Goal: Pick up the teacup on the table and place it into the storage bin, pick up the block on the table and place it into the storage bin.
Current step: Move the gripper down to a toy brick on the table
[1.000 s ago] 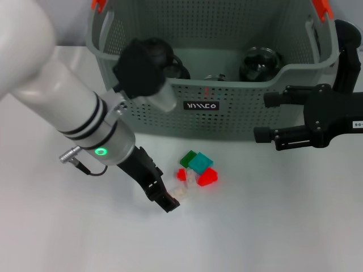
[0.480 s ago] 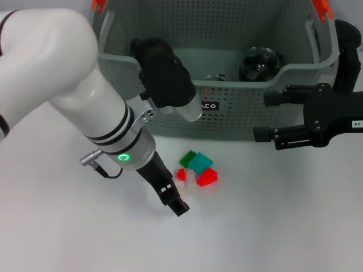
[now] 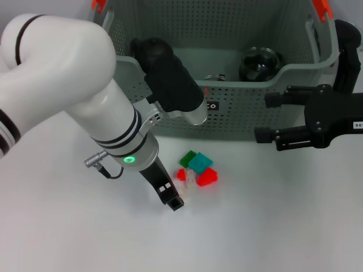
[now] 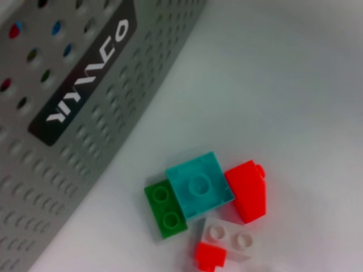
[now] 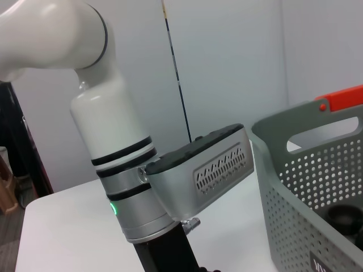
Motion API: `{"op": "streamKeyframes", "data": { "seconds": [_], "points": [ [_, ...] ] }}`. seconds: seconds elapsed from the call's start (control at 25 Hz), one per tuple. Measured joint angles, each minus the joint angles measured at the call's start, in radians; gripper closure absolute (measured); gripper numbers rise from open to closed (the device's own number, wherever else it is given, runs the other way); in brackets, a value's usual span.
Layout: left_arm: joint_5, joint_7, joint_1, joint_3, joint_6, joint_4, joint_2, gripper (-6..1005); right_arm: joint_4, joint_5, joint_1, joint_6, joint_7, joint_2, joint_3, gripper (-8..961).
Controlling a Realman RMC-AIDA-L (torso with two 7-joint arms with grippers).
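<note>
Left gripper [image 3: 173,201] now lower and closer to the block [image 3: 197,168], its tip just beside the near red corner, against a second ago when it stood farther off to the left; arm swung in over the table [image 3: 272,226], elbow now in front of the storage bin [image 3: 249,116]; no grasp made; whether the fingers stand apart or closed cannot be told here, and nothing seen held. Right gripper [image 3: 266,118] unchanged, hanging by the bin's front wall at the right, fingers spread, empty.

Meaning for the task: approach to the block nearly done, closing on it apparently next; dark round items already lying inside the bin, one perhaps the teacup, though not certain.

Block a small cluster of joined bricks on the table just before the bin, below its black label [image 4: 82,76]; in the left wrist view: teal square [image 4: 199,185] in the middle, green piece [image 4: 165,208] and red wedge [image 4: 247,191] flanking it, clear and small red pieces on the near side; studs up, lying flat; long axis through green, teal and red wedge, slanted to the bin's front wall.
</note>
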Motion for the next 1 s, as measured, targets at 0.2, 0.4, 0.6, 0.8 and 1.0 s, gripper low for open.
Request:
{"op": "streamKeyframes", "data": {
  "seconds": [0.2, 0.4, 0.6, 0.8, 1.0],
  "points": [
    [0.012, -0.028, -0.001, 0.034, -0.011, 0.0, -0.001, 259, 0.01, 0.0, 0.002, 0.0, -0.011, 0.0, 0.0, 31],
    [0.015, -0.048, -0.003, 0.061, -0.019, 0.0, -0.002, 351, 0.022, 0.0, 0.005, -0.001, -0.02, -0.001, 0.0, 31],
    [0.026, -0.082, -0.004, 0.098, -0.028, 0.0, -0.003, 356, 0.022, -0.002, 0.003, -0.006, -0.025, -0.001, -0.001, 32],
    [0.027, -0.093, -0.007, 0.112, -0.03, 0.001, -0.003, 361, 0.024, -0.058, 0.007, -0.026, -0.024, -0.007, -0.008, 32],
    [0.027, -0.096, -0.009, 0.113, -0.028, 0.001, -0.003, 360, 0.024, -0.159, 0.032, -0.074, 0.007, -0.01, -0.008, 32]
  ]
}}
